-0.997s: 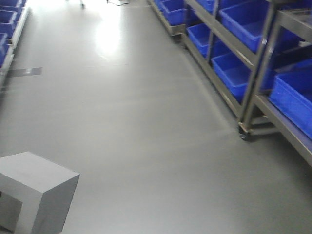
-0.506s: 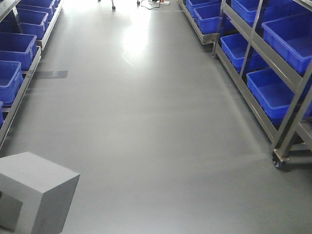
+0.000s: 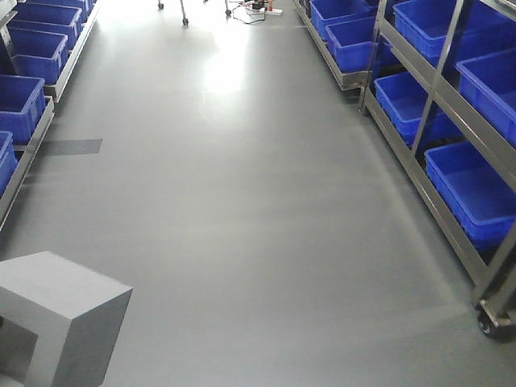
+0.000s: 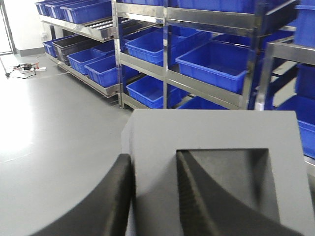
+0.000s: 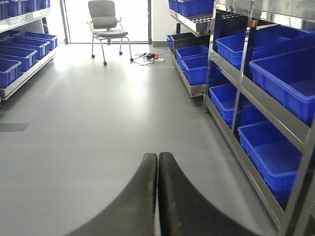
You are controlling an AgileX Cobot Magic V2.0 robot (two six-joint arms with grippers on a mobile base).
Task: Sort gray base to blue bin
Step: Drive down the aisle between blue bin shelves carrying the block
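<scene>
The gray base (image 4: 211, 132) is a matte light-gray block with a square recess. My left gripper (image 4: 155, 167) is shut on its wall, with one black finger (image 4: 110, 196) outside and the other inside the recess. The block also shows at the bottom left of the front view (image 3: 60, 310), held above the floor. My right gripper (image 5: 158, 162) is shut and empty, its fingers pressed together above the gray floor. Blue bins (image 3: 472, 189) sit on metal racks at the right and also at the left (image 3: 16, 101). More blue bins (image 4: 211, 61) fill the rack in the left wrist view.
A long gray aisle (image 3: 242, 201) runs between the racks. The right rack's caster (image 3: 492, 322) stands at the aisle edge. An office chair (image 5: 106, 22) and floor cables (image 5: 147, 56) are at the far end. A dark floor patch (image 3: 72, 147) lies at the left.
The front view has swung left and moved along the aisle: the left racks have come further into view and the right rack's caster has shifted right. The gray base stays held in the same spot.
</scene>
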